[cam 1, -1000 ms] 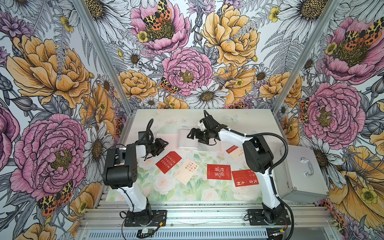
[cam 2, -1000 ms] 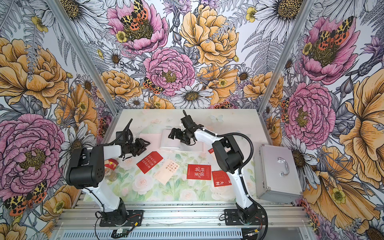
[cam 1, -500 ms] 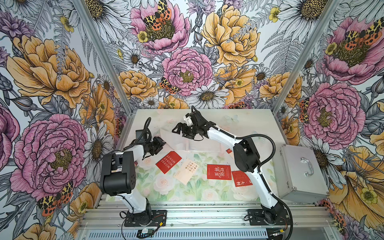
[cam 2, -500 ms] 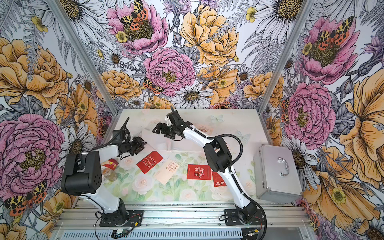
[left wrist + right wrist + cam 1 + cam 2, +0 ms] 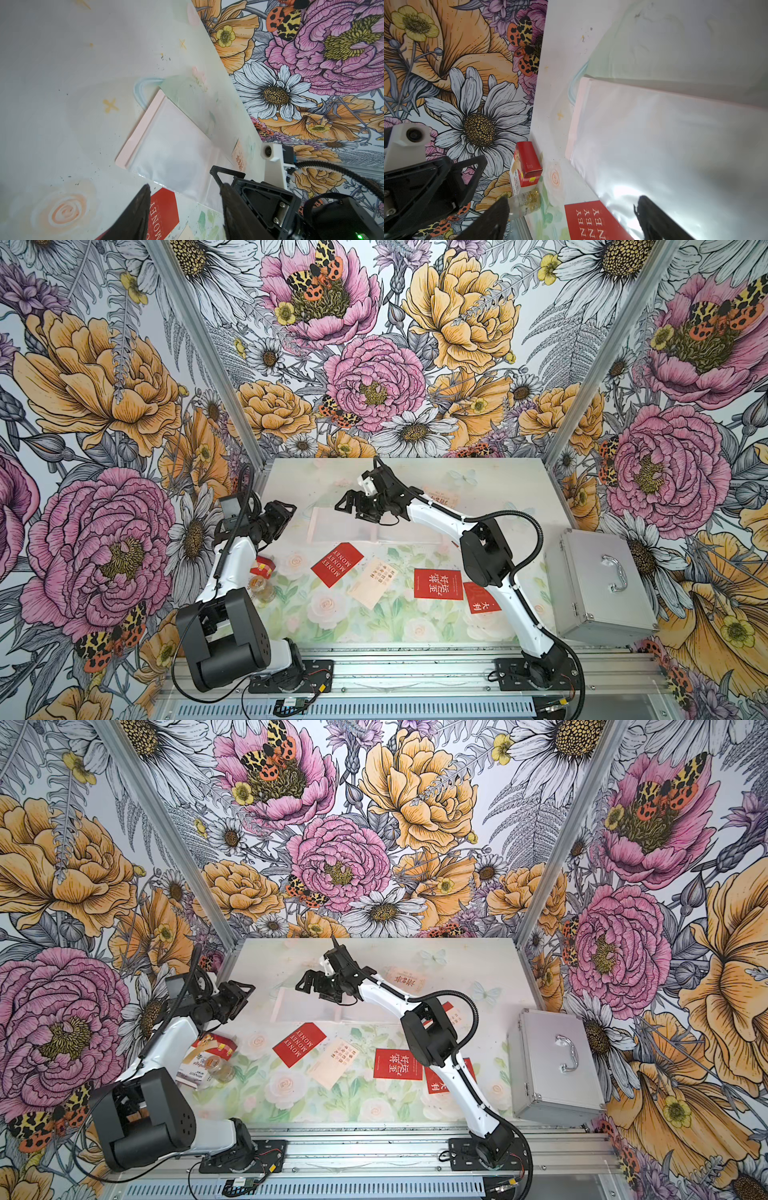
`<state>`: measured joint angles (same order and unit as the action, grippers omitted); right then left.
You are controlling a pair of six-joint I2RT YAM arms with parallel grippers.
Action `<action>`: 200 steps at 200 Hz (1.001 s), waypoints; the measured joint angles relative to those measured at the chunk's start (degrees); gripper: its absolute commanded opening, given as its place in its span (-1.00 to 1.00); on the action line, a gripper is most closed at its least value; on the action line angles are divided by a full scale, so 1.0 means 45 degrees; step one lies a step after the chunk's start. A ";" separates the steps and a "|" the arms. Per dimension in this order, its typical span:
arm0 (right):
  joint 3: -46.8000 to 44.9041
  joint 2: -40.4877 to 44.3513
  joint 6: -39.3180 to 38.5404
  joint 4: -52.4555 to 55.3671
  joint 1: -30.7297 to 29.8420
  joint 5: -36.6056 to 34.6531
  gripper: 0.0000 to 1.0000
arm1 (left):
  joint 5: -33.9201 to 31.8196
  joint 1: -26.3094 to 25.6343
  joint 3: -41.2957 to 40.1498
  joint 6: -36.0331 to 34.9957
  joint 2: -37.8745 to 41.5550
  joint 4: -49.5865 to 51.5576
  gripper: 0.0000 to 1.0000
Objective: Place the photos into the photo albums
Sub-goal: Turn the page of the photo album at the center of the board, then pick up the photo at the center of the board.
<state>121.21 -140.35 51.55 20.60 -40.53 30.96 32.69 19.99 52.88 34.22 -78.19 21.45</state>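
Note:
The photo album (image 5: 332,526) (image 5: 297,1006) lies open near the table's middle, pale pink with glossy clear sleeves (image 5: 166,145) (image 5: 654,145). In front of it lie loose photos: a red MONEY card (image 5: 337,564) (image 5: 164,209) (image 5: 591,222), a cream card (image 5: 372,583), and two red cards (image 5: 438,584) (image 5: 481,597). Another cream card (image 5: 442,497) rests behind my right arm. My right gripper (image 5: 351,508) (image 5: 573,207) hangs open and empty above the album's left page. Left of the album, my left gripper (image 5: 286,515) (image 5: 185,193) is open with nothing between its fingers.
A silver metal case (image 5: 598,585) stands at the table's right edge. At the left edge, a red-and-white box (image 5: 210,1052) and a small clear bottle (image 5: 218,1067) sit under my left arm. Flowered walls close in three sides.
My right gripper has swung left along the album, from its right part to above its left page. My left arm has pulled back and left, its gripper moving from the album's left edge to farther left of it.

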 measured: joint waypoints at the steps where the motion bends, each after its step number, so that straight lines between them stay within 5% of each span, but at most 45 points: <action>1: -0.0073 0.0039 -0.0005 0.0000 0.0000 -0.0010 0.94 | 0.0010 -0.0010 0.0000 -0.0019 0.0000 0.0019 0.11; 111: -0.7106 0.5285 -0.3201 0.2118 0.0087 -0.1107 0.75 | -0.0170 -0.4240 -0.1360 -0.0345 0.1894 0.2288 0.11; 166: -0.7732 0.5542 -0.4410 0.3123 0.0107 -0.1258 0.45 | -0.1277 -0.7125 -0.2501 0.0549 0.1870 0.2725 0.13; 200: -0.7446 0.5221 -0.5144 0.3798 0.0107 -0.1263 0.27 | -0.1491 -0.7563 -0.3249 0.1127 0.1885 0.2725 0.13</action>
<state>87.70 -116.86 28.40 37.69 -40.05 25.28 25.98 -14.04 38.26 39.29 -69.71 33.71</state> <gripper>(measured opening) 0.660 0.564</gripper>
